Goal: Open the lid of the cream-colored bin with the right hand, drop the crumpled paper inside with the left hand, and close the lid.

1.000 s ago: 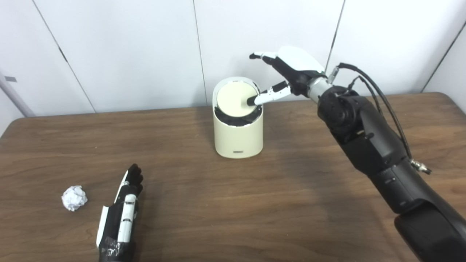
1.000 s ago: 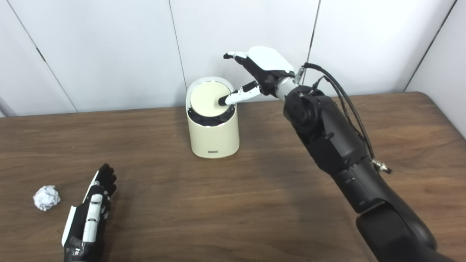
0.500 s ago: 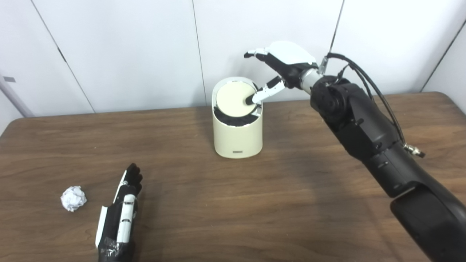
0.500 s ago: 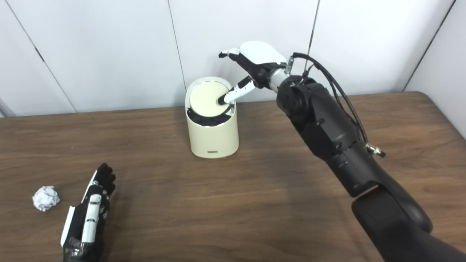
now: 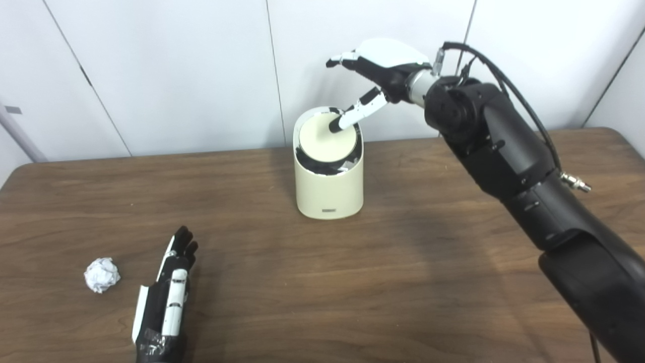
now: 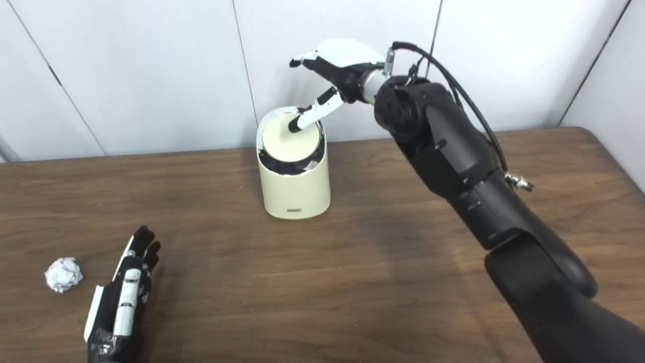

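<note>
The cream-colored bin (image 5: 329, 189) stands on the brown table near the back wall. Its round lid (image 5: 322, 142) is tilted, with a shiny dark rim along the front edge. My right hand (image 5: 380, 68) hovers above and behind the bin, open, its thumb tip touching the back of the lid. The crumpled paper (image 5: 102, 274) lies at the near left of the table. My left hand (image 5: 166, 300) rests flat and open on the table just right of the paper, holding nothing.
The wooden table (image 5: 393, 282) spreads wide between the bin and its front edge. A white panelled wall (image 5: 176, 70) stands right behind the bin. My right arm (image 5: 509, 166) crosses the table's right side.
My right hand has risen and moved left, its thumb tip sliding from the lid's right edge toward the lid's back. The left hand and the paper have stayed put.
</note>
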